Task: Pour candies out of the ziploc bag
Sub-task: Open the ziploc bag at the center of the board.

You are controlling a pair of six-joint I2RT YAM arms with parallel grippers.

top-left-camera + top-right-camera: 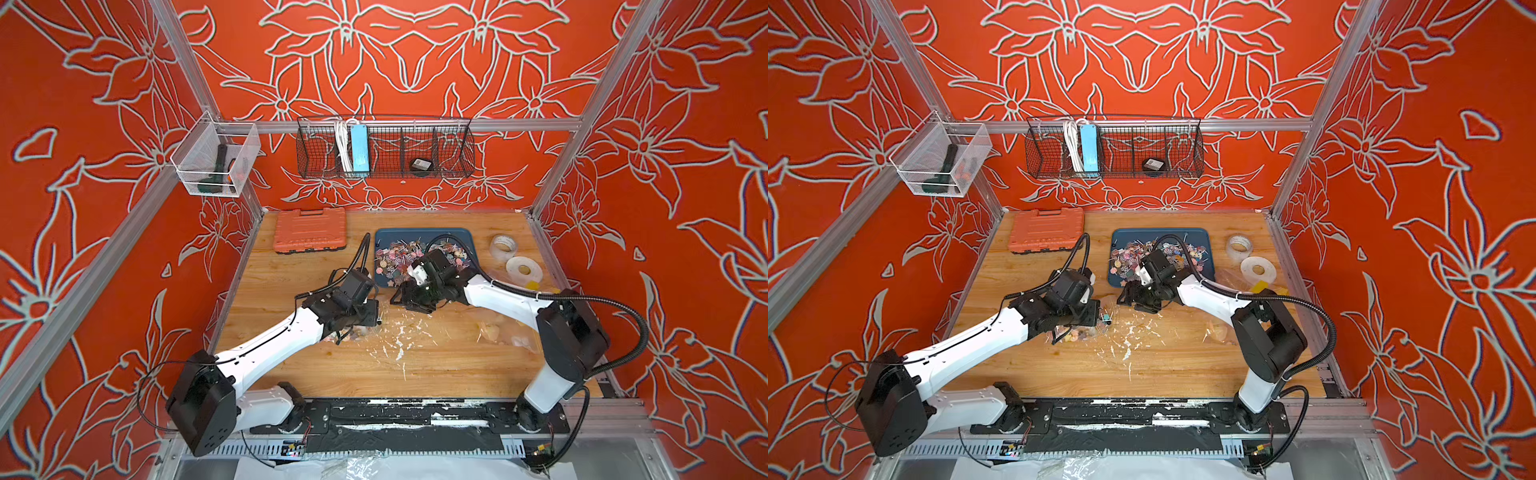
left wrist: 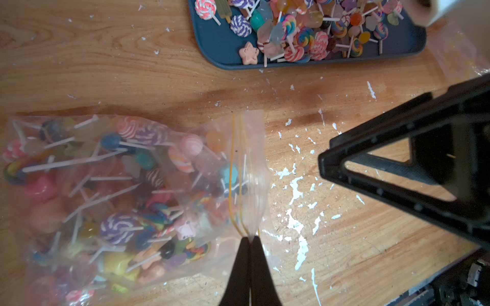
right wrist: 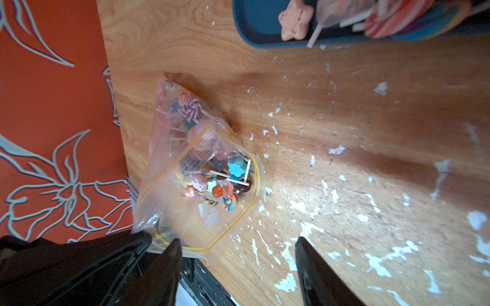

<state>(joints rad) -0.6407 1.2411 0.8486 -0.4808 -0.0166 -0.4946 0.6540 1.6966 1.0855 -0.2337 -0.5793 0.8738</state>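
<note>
- My left hand point(image 2: 249, 239) is closed, its two black fingers point(image 2: 261, 270) pressed together on the yellow-lined zip edge of a clear plastic ziploc bag point(image 2: 254, 159).
- My right hand point(image 3: 237, 241) stands open with its fingers point(image 3: 313, 273) well apart. One fingertip sits right at the bag's yellow rim, and I cannot tell whether it touches.
- The bag rests on the scuffed wooden worktop point(image 2: 119, 66), and its mouth gapes open in my right wrist view.
- Inside it are the candies point(image 2: 119, 227), tiny multicoloured lollipops on thin white sticks. They are swirled purple, pink, blue and orange, and they are heaped down inside the bag.
- White flecks point(image 2: 297, 185) speckle the wood just beside the bag's mouth.
- Beyond the bag and apart from it lies a dark blue tray with rounded corners point(image 2: 220, 45). It carries a pile of loose lollipops point(image 2: 294, 34) of the same kind.
- At the back of the worktop, left of the tray, sits a closed orange plastic tool case point(image 1: 309, 228). Two rolls of tape point(image 1: 524, 268) lie to the tray's right.
</note>
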